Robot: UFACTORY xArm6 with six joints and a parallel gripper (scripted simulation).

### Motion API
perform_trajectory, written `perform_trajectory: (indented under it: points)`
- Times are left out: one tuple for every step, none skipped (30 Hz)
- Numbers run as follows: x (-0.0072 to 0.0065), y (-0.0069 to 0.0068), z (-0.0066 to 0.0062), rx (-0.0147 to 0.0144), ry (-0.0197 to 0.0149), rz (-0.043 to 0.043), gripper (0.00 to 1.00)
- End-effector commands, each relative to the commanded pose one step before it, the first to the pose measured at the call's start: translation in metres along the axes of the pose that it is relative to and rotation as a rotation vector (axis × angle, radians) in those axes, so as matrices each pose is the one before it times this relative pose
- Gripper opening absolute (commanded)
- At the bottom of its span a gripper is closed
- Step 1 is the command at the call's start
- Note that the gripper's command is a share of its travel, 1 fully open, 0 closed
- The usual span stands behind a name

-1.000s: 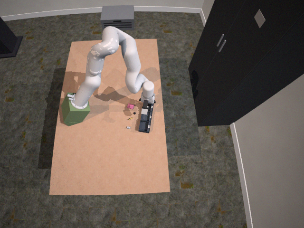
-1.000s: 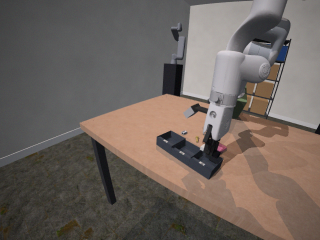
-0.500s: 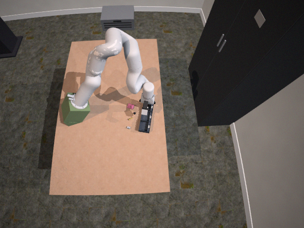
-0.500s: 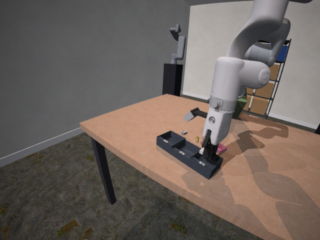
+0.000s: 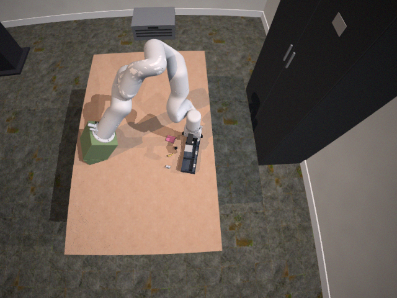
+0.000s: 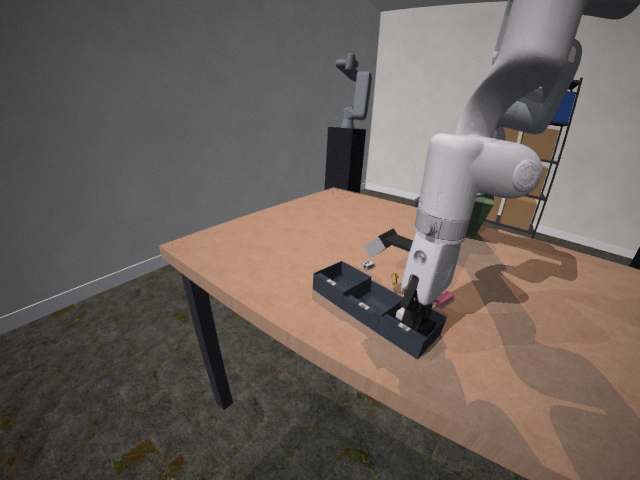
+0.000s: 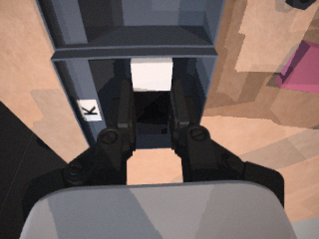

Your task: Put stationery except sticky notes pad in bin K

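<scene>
The claw [image 5: 192, 131] [image 6: 416, 321] [image 7: 152, 94] stands partly closed on a black-and-white block [image 6: 401, 313] [image 7: 152, 75], probably an eraser, low inside bin K [image 5: 197, 144] [image 6: 424, 345] [image 7: 75, 82]. Placing is judged in hand; the next move calls for opening within the walls and lifting straight out. The pink sticky notes [image 5: 170, 138] [image 6: 443, 298] [image 7: 304, 70] lie outside, correctly, on the bench [image 5: 144, 208] [image 6: 258, 242].

End effector [image 5: 190, 139] [image 6: 417, 316] [image 7: 152, 94] lower, deeper in bin K [image 5: 197, 141] [image 6: 402, 336] [image 7: 75, 82].
</scene>
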State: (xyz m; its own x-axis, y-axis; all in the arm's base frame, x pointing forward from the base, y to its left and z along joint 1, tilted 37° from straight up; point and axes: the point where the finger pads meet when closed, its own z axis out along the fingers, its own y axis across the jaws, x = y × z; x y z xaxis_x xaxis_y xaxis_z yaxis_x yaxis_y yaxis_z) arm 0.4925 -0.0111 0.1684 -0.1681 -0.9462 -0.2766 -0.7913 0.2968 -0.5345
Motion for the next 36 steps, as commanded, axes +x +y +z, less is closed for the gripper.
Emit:
perform_trajectory:
  points:
    - [-0.00042, -0.0018, 0.00303, 0.00611, -0.00432, -0.00046, 0.0]
    - [-0.00004, -0.0001, -0.00003, -0.00002, 0.00002, 0.0, 0.0]
    - [-0.00001, -0.00006, 0.00002, 0.00001, -0.00001, 0.0, 0.0]
    - [-0.00001, -0.00005, 0.00001, 0.00001, -0.00001, 0.0, 0.0]
    - [0.0, 0.0, 0.0, 0.0, 0.0, 0.0, 0.0]
    - [0.0, 0.0, 0.0, 0.0, 0.0, 0.0, 0.0]
    - [0.0, 0.00001, 0.0, 0.0, 0.0, 0.0, 0.0]
    - [0.00001, 0.00003, 0.00001, 0.0, 0.0, 0.0, 0.0]
    - [-0.00002, 0.00001, -0.00003, -0.00002, 0.00002, 0.0, 0.0]
    - [0.00001, 0.00004, 0.00001, 0.00001, -0.00001, 0.0, 0.0]
    - [0.00001, 0.00004, 0.00001, 0.0, -0.00001, 0.0, 0.0]
    - [0.00001, 0.00003, 0.00001, 0.0, 0.0, 0.0, 0.0]
    - [0.00001, 0.00003, 0.00001, 0.0, 0.0, 0.0, 0.0]
    - [-0.00002, -0.00002, -0.00003, -0.00002, 0.00002, 0.0, 0.29]
    - [0.00001, 0.00001, 0.00001, 0.00001, -0.00001, 0.0, 0.29]
    - [0.00001, 0.00001, 0.00001, 0.0, 0.0, 0.0, 0.29]
    - [0.0, 0.0, 0.00001, 0.0, 0.0, 0.0, 0.29]
    - [0.0, 0.0, 0.0, 0.0, 0.0, 0.0, 0.29]
    - [0.0, 0.0, 0.0, 0.0, 0.0, 0.0, 0.29]
    - [0.0, 0.0, 0.0, 0.0, 0.0, 0.0, 0.29]
    - [0.0, 0.0, 0.0, 0.0, 0.0, 0.0, 0.29]
    - [0.0, 0.0, 0.0, 0.0, 0.0, 0.0, 0.29]
    - [0.0, 0.0, 0.0, 0.0, 0.0, 0.0, 0.29]
    - [-0.00001, -0.00003, -0.00003, 0.00005, 0.00001, 0.0, 0.29]
    - [0.0, 0.00001, 0.00001, -0.00001, 0.0, 0.0, 0.29]
    - [0.0, 0.0, 0.0, 0.0, 0.0, 0.0, 0.29]
    - [0.0, 0.0, 0.0, 0.00001, 0.0, 0.0, 0.29]
    - [0.0, 0.0, 0.0, 0.00001, 0.0, 0.0, 0.29]
    - [0.0, 0.0, 0.0, 0.00001, 0.0, 0.0, 0.29]
    - [0.0, 0.0, 0.0, 0.0, 0.0, 0.0, 0.29]
    - [0.0, 0.0, 0.0, 0.0, 0.0, 0.0, 0.29]
    - [0.00005, 0.00006, -0.00125, -0.00002, -0.00004, 0.0, 0.29]
    - [-0.00001, -0.00001, -0.00134, 0.0, 0.0, 0.0, 0.29]
    - [0.00001, 0.0, -0.00132, 0.00001, -0.00001, 0.0, 0.29]
    - [0.00001, 0.0, -0.00133, 0.00001, -0.00001, 0.0, 0.29]
    - [0.0, 0.0, -0.00133, 0.00001, 0.0, 0.0, 0.29]
